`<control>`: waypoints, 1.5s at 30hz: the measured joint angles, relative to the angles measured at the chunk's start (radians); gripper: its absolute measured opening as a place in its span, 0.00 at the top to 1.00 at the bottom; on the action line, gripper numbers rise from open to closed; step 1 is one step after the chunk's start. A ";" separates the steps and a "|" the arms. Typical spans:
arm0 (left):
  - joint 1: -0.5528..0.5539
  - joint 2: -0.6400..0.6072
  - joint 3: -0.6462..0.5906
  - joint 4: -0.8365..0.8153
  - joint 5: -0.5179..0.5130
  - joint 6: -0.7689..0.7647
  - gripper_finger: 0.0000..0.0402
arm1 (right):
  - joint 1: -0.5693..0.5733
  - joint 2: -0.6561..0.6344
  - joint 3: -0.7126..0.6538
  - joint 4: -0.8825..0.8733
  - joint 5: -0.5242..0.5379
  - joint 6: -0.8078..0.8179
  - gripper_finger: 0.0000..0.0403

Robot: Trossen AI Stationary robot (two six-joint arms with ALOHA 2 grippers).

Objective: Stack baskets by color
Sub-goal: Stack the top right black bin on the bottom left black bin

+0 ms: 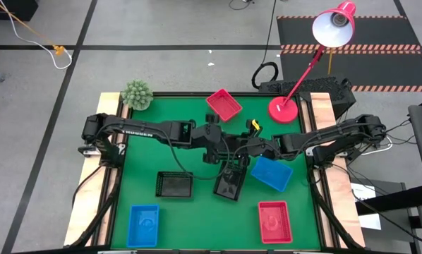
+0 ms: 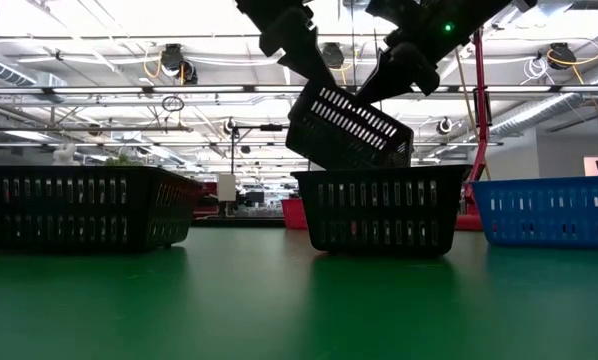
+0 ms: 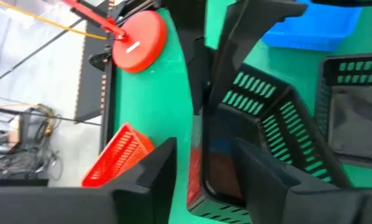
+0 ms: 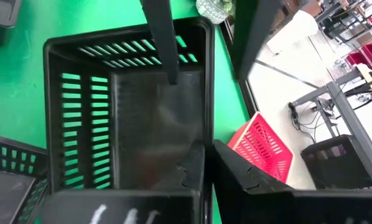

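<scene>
Right tool [image 2: 404, 60], clamped on the tilted black basket [image 2: 351, 128], should level it (left tool [image 2: 297, 45] stands open) before nesting into the lower black basket [image 2: 379, 210].

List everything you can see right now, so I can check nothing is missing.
black baskets: three; one left of centre, one at centre, one held tilted above it
blue baskets: two showing; front left, right of centre
red baskets: two showing; back centre, front right
lamp: one, red, back right
plant: one, green, back left corner
table: one, green top
left gripper: open at the tilted basket's upper end
right gripper: shut on the tilted basket's rim
</scene>
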 joint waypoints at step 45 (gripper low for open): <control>-0.056 0.101 -0.001 0.078 -0.201 0.116 0.95 | -0.026 -0.002 0.000 0.005 -0.108 0.175 0.97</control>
